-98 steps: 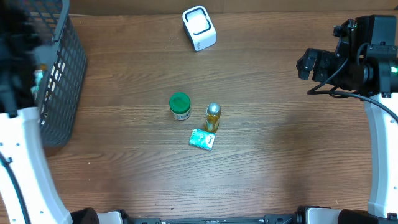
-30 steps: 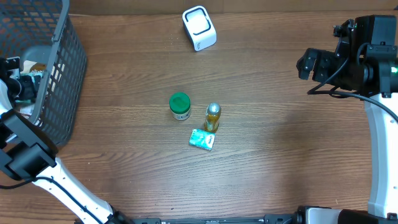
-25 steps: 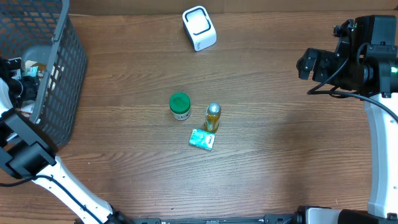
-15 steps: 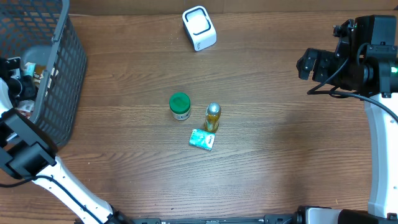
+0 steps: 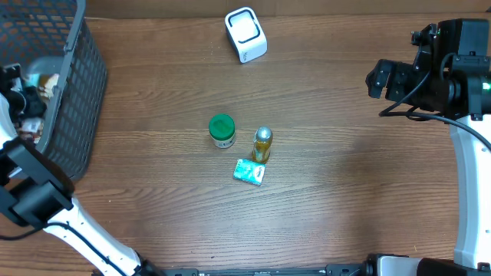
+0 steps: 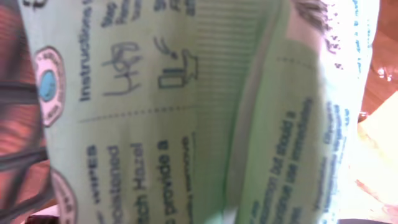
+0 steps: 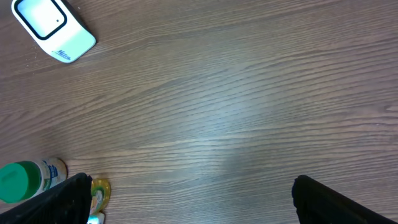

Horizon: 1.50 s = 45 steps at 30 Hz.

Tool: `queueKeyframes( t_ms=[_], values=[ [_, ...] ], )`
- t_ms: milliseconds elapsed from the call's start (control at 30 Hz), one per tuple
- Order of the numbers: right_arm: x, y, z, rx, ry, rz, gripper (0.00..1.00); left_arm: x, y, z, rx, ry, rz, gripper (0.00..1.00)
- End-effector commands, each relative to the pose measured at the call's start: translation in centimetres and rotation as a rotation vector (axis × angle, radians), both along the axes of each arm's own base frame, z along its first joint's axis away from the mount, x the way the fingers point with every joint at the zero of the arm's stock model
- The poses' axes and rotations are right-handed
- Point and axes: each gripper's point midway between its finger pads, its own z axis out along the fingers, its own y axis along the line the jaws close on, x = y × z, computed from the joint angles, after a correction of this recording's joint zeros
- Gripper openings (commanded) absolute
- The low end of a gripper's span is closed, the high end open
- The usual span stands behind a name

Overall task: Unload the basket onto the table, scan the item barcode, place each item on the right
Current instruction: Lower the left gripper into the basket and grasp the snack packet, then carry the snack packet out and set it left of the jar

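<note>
A pale green wipes packet (image 6: 186, 112) with printed instructions fills the left wrist view, creased down its middle and very close to the lens. It hides my left gripper's fingers there. Overhead, my left gripper (image 5: 21, 93) is down inside the grey basket (image 5: 77, 100) among the items, and its jaws do not show. The white barcode scanner (image 5: 245, 34) stands at the table's far edge, also seen as the scanner (image 7: 53, 28) from the right wrist. My right gripper (image 7: 199, 205) hangs open over bare table at the right, nothing between its fingers (image 7: 62, 199).
At mid-table stand a green-lidded jar (image 5: 222, 130) and a small yellow bottle (image 5: 262, 144), with a small green packet (image 5: 248, 172) lying just in front of them. The basket takes up the far left corner. My right arm (image 5: 430, 69) sits at the right edge.
My left arm has come down into the basket. The right arm and the objects at mid-table have not moved.
</note>
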Motion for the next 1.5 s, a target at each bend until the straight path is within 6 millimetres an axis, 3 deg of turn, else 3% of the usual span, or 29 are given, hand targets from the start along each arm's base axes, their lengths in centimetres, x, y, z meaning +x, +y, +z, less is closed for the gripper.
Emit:
queueKeyframes(
  t_ms=[0,200,367,500,633,700,833,967,1200,1467],
  values=[
    [0.0,-0.2,1.2,-0.009,-0.035,-0.01,1.0,0.6,-0.8,10.2,0.1,-0.184,0.026,0.06],
    [0.0,-0.2,1.2,-0.009,-0.035,-0.009,1.0,-0.4,-2.9,19.4,0.166,-0.361,0.068,0.05],
    [0.0,-0.2,1.2,-0.009,-0.035,-0.01,1.0,-2.0,-6.6,26.0,0.182,-0.491,0.077,0.05],
    [0.0,-0.2,1.2,-0.009,-0.035,-0.01,1.0,-3.7,-11.6,28.8,0.133,-0.52,0.06,0.06],
    [0.0,-0.2,1.2,-0.009,-0.035,-0.01,1.0,-5.1,-17.2,29.3,0.056,-0.497,0.009,0.06],
    [0.0,-0.2,1.2,-0.009,-0.035,-0.01,1.0,-5.6,-20.0,28.6,0.004,-0.454,-0.02,0.05],
    [0.0,-0.2,1.2,-0.009,-0.035,-0.01,1.0,-6.1,-25.6,25.2,-0.113,-0.31,-0.068,0.05],
    [0.0,-0.2,1.2,-0.009,-0.035,-0.01,1.0,-6.1,-29.2,21.1,-0.109,-0.181,-0.094,0.06],
    [0.0,-0.2,1.2,-0.009,-0.035,-0.01,1.0,-6.5,-31.8,12.6,-0.022,-0.045,0.006,0.05],
    [0.0,-0.2,1.2,-0.009,-0.035,-0.01,1.0,-5.2,-33.9,3.7,-0.02,-0.084,0.004,0.05]
  ],
)
